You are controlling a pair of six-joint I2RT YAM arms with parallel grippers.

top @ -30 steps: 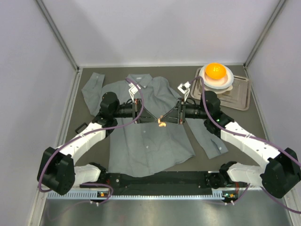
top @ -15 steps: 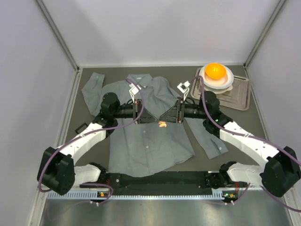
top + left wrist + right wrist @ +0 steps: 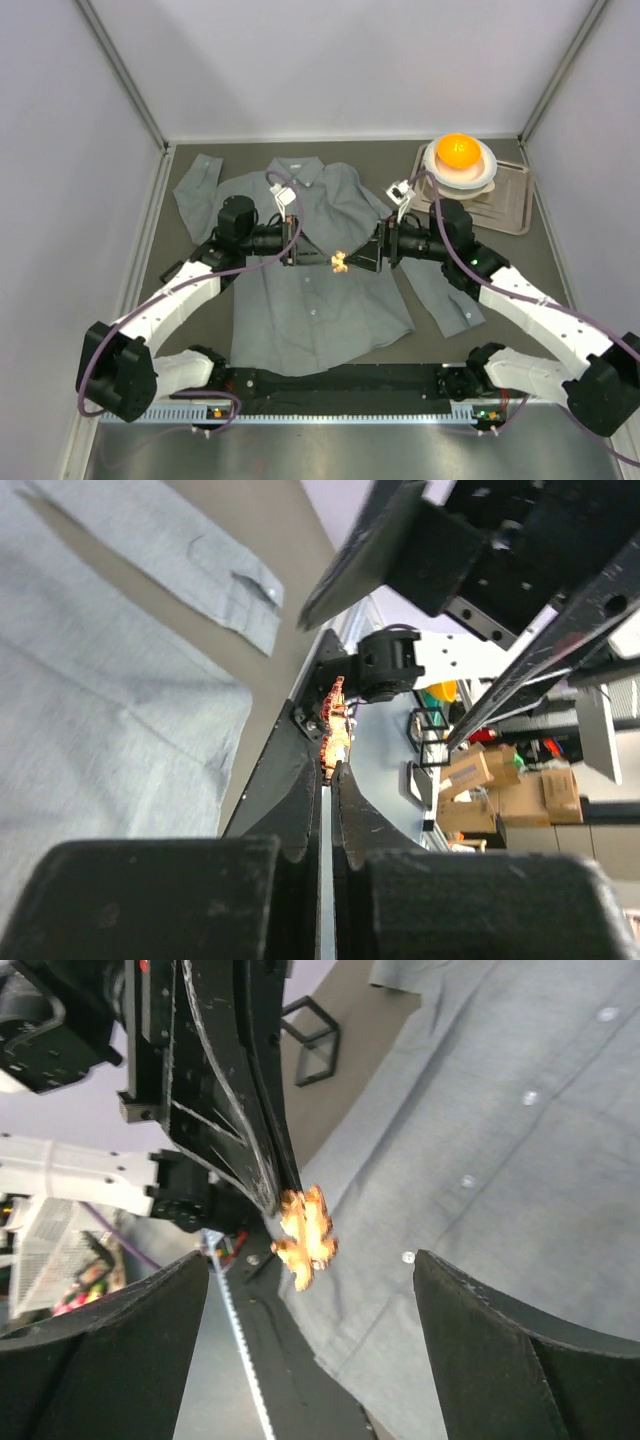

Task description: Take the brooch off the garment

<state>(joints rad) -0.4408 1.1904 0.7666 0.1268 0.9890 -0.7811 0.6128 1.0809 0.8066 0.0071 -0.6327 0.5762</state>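
Note:
The brooch point(image 3: 340, 262), a tiny bright orange ornament, hangs above the middle of the garment point(image 3: 320, 310), a grey button-up shirt spread flat on the table. My left gripper point(image 3: 328, 261) is shut on the brooch at its very fingertips; in the left wrist view the brooch point(image 3: 335, 725) sticks out past the shut left gripper point(image 3: 331, 765). My right gripper point(image 3: 364, 262) faces it from the right, open. In the right wrist view the brooch point(image 3: 307, 1235) hangs free between the wide-apart fingers of the right gripper point(image 3: 312, 1265), touching neither, with the garment point(image 3: 500, 1160) below.
At the back right a metal tray point(image 3: 510, 210) carries a white bowl point(image 3: 478, 176) with a round orange ball point(image 3: 458, 150) on it. Grey walls close in the table on the left, back and right. The shirt's right sleeve point(image 3: 445, 300) lies under my right arm.
My right gripper has opened, let go of the brooch and drawn back slightly to the right. The left gripper stays shut on the brooch and has shifted a little left.

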